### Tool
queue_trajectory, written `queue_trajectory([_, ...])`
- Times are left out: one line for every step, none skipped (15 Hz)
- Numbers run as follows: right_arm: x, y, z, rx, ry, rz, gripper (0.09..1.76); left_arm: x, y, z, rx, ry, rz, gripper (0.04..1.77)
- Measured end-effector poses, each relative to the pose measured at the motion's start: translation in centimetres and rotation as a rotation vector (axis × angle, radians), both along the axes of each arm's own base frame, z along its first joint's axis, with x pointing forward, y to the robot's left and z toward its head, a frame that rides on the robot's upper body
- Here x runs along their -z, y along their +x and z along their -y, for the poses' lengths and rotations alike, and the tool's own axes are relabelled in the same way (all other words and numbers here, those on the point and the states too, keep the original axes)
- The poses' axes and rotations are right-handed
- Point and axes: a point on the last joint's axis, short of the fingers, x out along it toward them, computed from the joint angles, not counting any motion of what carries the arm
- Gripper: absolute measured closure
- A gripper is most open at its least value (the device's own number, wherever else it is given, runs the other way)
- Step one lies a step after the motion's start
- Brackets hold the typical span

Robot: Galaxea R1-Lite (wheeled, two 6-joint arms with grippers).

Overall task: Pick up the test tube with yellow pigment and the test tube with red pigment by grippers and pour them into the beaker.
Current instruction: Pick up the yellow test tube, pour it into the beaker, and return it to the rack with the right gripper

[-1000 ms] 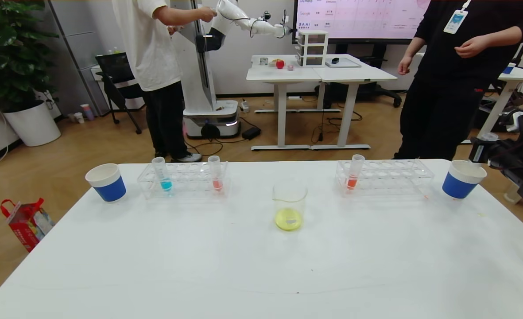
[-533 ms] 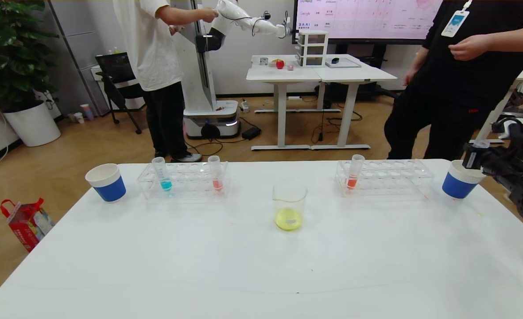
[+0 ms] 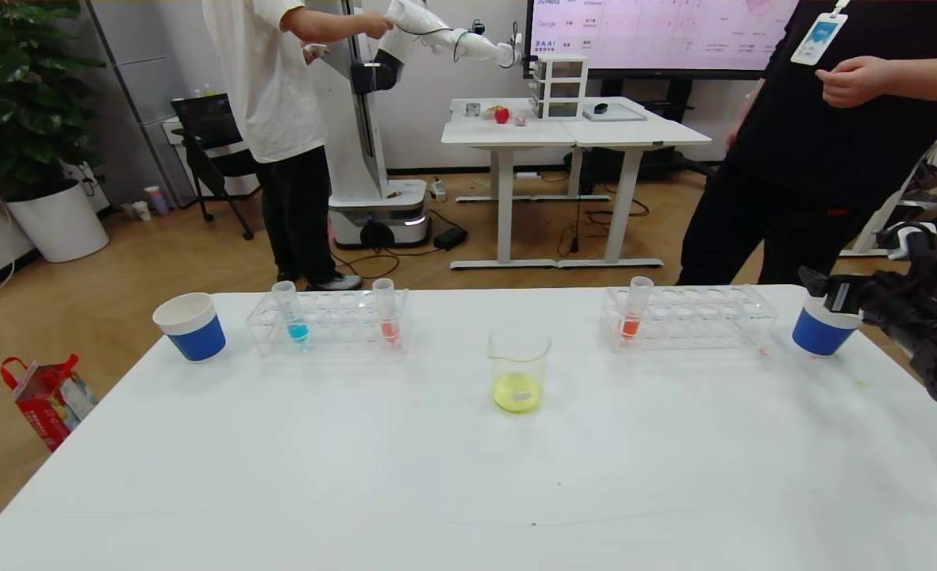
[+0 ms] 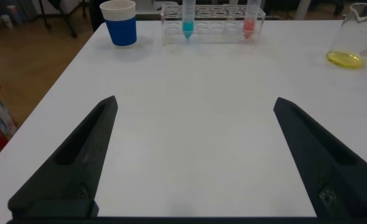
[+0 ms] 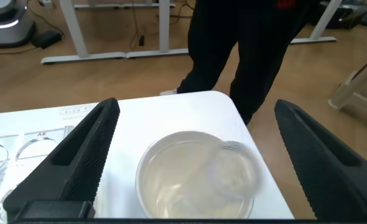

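A: Right gripper (image 5: 193, 165)?
B: I see it open over the cup (image 3: 821, 329) at the table's far right corner, a clear tube (image 5: 233, 171) inside the cup.
A: Left gripper (image 4: 193, 155)?
B: Open, over the near left edge. Beaker (image 3: 519, 369) mid-table holds yellow; red tube (image 3: 385, 311) racked far left.

We see a white table (image 3: 436, 476) carrying, from our left to right: a blue-and-white paper cup (image 3: 190, 326), a clear tube rack (image 3: 329, 321), the beaker (image 3: 519, 370) near the centre, a second clear rack (image 3: 689, 318), and a second blue-and-white paper cup (image 3: 824, 327). The beaker stands nearer to us than the racks, well apart from both, with yellow liquid at its bottom.
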Motion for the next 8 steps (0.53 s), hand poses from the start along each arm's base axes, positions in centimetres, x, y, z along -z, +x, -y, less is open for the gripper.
queue_trajectory([-0.3, 0.0, -0.3, -0.005, -0.002, 0.007, 0.11, 0.0, 0.0, 0.0, 0.0, 0.0, 0.0, 0.06])
queue_trajectory([-0.8, 0.0, -0.7, -0.013, -0.006, 0.016, 0.11, 0.0, 0.0, 0.0, 0.0, 0.0, 0.0, 0.06])
queue_trajectory([-1.5, 0.0, -1.5, -0.027, -0.01, 0.029, 0.11, 0.0, 0.0, 0.0, 0.0, 0.0, 0.0, 0.06])
queue_trajectory([-2.3, -0.2, -2.4, -0.046, -0.014, 0.042, 0.11, 0.0, 0.0, 0.0, 0.0, 0.0, 0.0, 0.06])
queue_trajectory([-3.2, -0.4, -3.6, -0.073, -0.018, 0.057, 0.11, 0.0, 0.0, 0.0, 0.0, 0.0, 0.0, 0.06])
queue_trajectory([-4.2, -0.7, -5.1, -0.107, -0.019, 0.068, 0.11, 0.0, 0.0, 0.0, 0.0, 0.0, 0.0, 0.06])
queue_trajectory([-5.1, -1.2, -6.6, -0.14, -0.019, 0.077, 0.11, 0.0, 0.0, 0.0, 0.0, 0.0, 0.0, 0.06])
queue_trajectory([-6.0, -1.8, -8.3, -0.177, -0.018, 0.082, 0.11, 0.0, 0.0, 0.0, 0.0, 0.0, 0.0, 0.06])
